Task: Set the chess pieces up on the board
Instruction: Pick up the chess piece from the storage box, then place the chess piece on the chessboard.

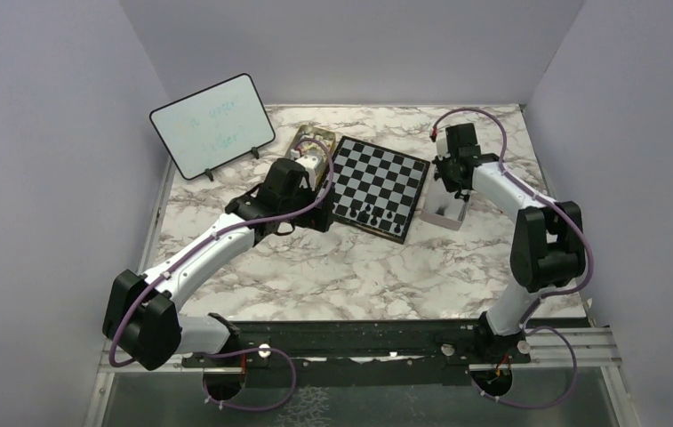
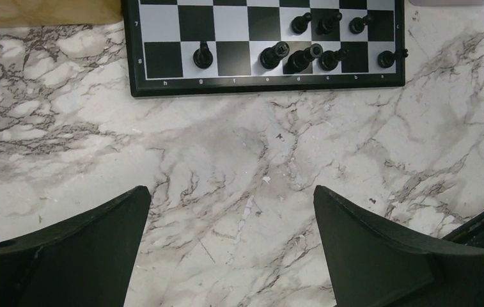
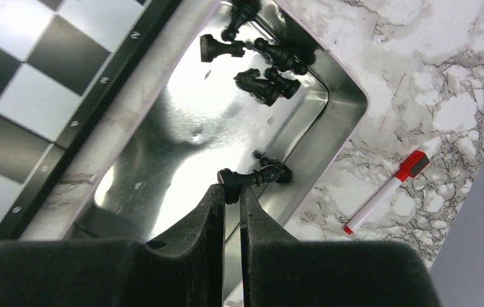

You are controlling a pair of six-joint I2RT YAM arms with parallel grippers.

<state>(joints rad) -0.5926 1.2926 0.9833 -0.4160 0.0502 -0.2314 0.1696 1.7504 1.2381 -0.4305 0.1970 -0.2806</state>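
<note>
the right gripper has its jaws drawn narrow and pinches the round base of one black chess piece. this piece is held on its side in the air above the open metal tin, which sits just beside the chessboard. some more black pieces lie together at the far corner of the same tin. the left gripper stands wide and holds nothing, over the marble table, near the board edge where several black chessmen already stand

the piece looks tiny, hard and glossy, so i judge it very light but slippery. because only the base end is between the tips, it may pivot or pop out when moved through the air. a hold across the thin waist would probably be more sure, and the piece has to be turned upright before it can stand on its square
</note>
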